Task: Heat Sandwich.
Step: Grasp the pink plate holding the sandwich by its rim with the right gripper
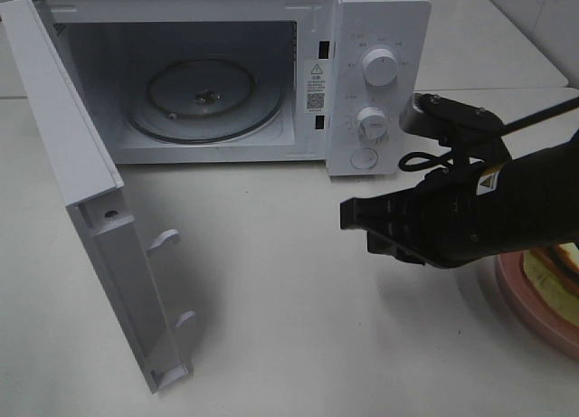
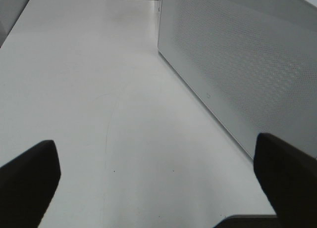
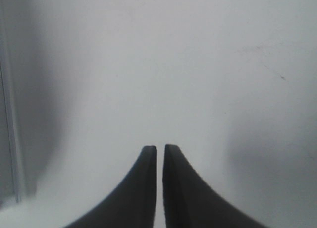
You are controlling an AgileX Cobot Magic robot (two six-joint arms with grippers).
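**Sandwich parked on its plate, microwave wide open**

Starting at the near right corner of the desk point(image 1: 271, 345): round pink plate point(image 1: 529, 310) cut off by the picture edge, with the sandwich point(image 1: 563, 277) lying on it. White bread, tan crust, yellowish-green and a bit of red filling showing. Partly hidden behind the black right arm, so can't see the whole thing.

Just inward from the plate, over the right half of the desk: right gripper point(image 1: 360, 225), pointing toward the left edge and clear of the sandwich. In its own wrist view, right gripper point(image 3: 160, 149) fingers pinched nearly together, only a sliver of a gap, with plain white desk beyond. Can't tell how high off the surface.

Over by the near left: microwave door point(image 1: 90, 209) swung fully out, reaching from the oven toward the near edge, latch hooks on its free end.

Left gripper point(image 2: 156, 146) only shows in its wrist view: fingers spread wide, one dark pad point(image 2: 29, 181) at each side, bare desk between them. Perforated outer face of the door point(image 2: 237, 74) just beside it.

Along the far edge: white microwave point(image 1: 380, 10), cavity facing the near edge. Glass turntable point(image 1: 204, 96) flat on the cavity floor. Right of that, the control panel with upper knob point(image 1: 380, 66), lower knob point(image 1: 372, 121) and a round button point(image 1: 364, 157) underneath.
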